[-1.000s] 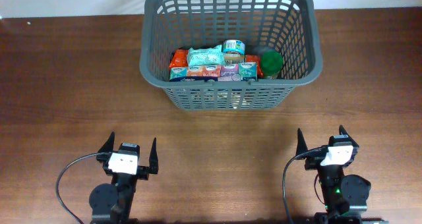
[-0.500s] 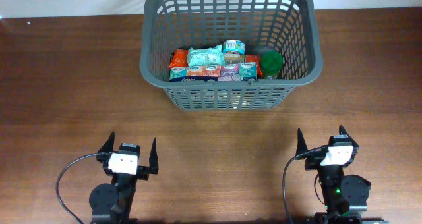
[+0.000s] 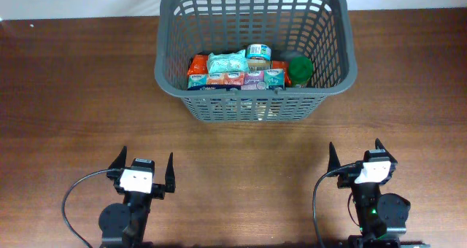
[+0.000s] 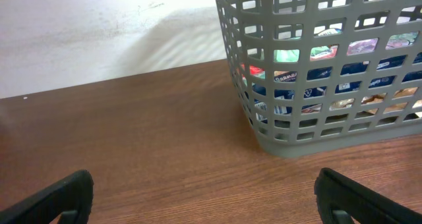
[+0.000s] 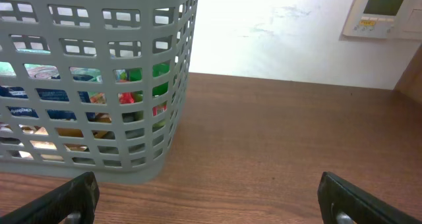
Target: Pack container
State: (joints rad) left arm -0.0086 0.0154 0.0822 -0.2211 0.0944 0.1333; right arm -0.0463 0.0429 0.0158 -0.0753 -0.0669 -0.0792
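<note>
Right hand (image 3: 355,152) (seemingly empty) well short of container (image 3: 248,108).

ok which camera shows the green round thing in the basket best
Overhead: the green round thing lies unobstructed at the right end of the basket, beside the packets. The right wrist view shows only green patches through the slots; in the left wrist view I cannot pick it out.

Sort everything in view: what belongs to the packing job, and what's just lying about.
Job: basket; inside it, packets, can, green lid; left gripper and right gripper, both open.
Lying about: wall panel, cable.
</note>
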